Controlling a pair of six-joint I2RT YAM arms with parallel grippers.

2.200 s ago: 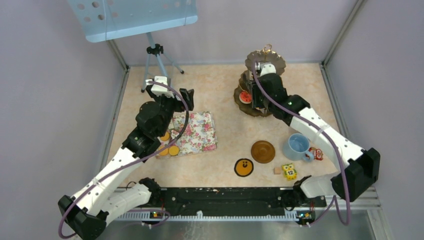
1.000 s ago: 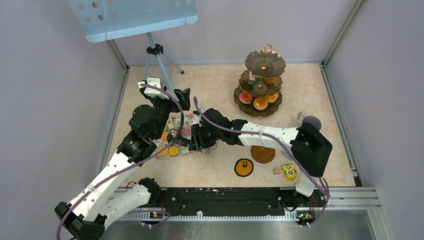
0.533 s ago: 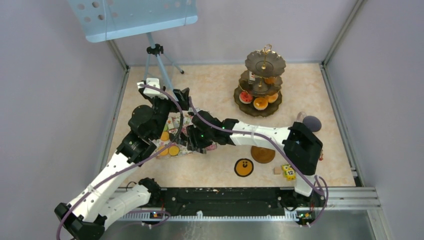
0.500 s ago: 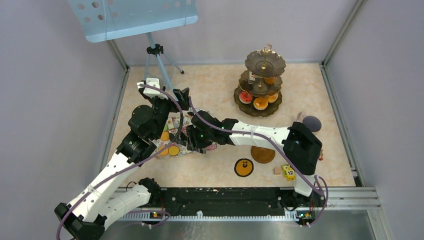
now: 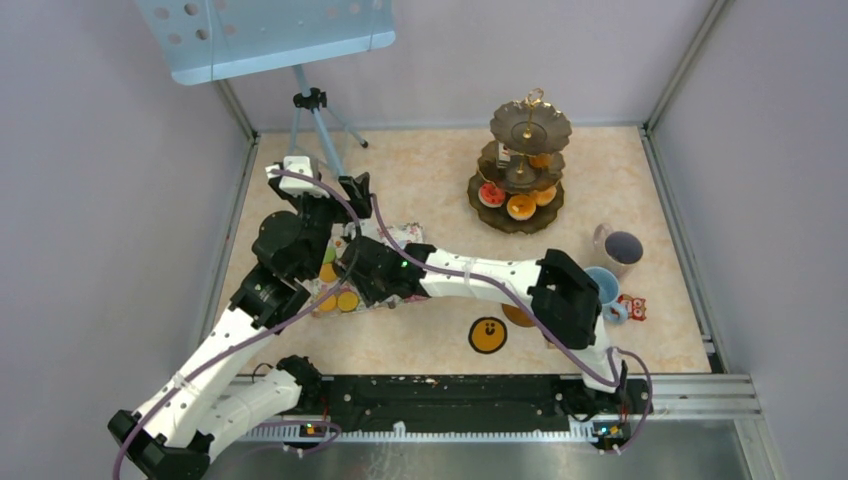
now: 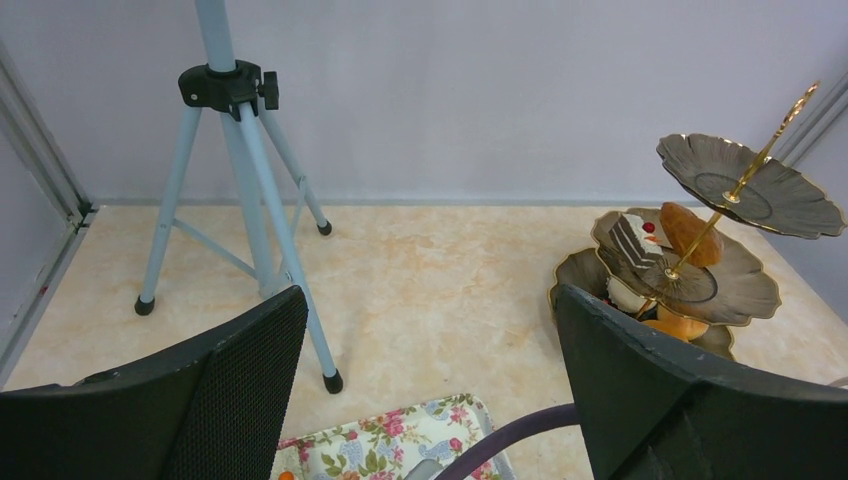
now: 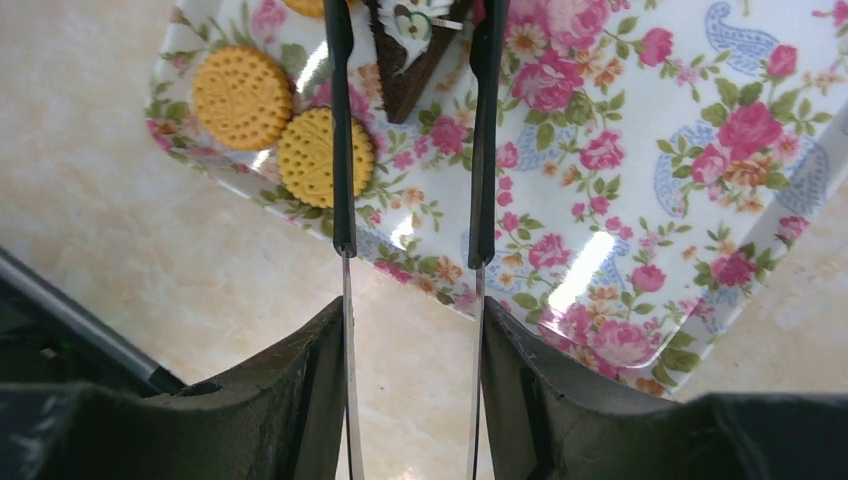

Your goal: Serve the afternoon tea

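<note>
My right gripper (image 7: 412,320) (image 5: 362,266) is shut on a pair of metal tongs (image 7: 343,150). Their black tips straddle a chocolate cake slice (image 7: 405,60) on the floral tray (image 7: 620,180) (image 5: 412,236). Two round orange biscuits (image 7: 243,97) (image 5: 347,300) lie just left of the tongs. My left gripper (image 6: 430,300) (image 5: 352,192) is open and empty above the tray's far edge. The dark three-tier stand (image 5: 520,170) (image 6: 690,280) holds several pastries at the back right. The light blue cup (image 5: 603,285) and grey mug (image 5: 620,247) stand on the right. The brown saucer (image 5: 512,318) is mostly hidden under my right arm.
A tripod (image 5: 312,110) (image 6: 240,170) with a light blue perforated board stands at the back left. An orange round face coaster (image 5: 487,335) lies near the front. A red block (image 5: 632,306) sits by the cup. The yellow owl block is hidden. Enclosure walls surround the table.
My right arm has swung from the stand across to the floral tray, uncovering the mug. The tongs now straddle the cake slice. My left gripper has shifted slightly up and left.
</note>
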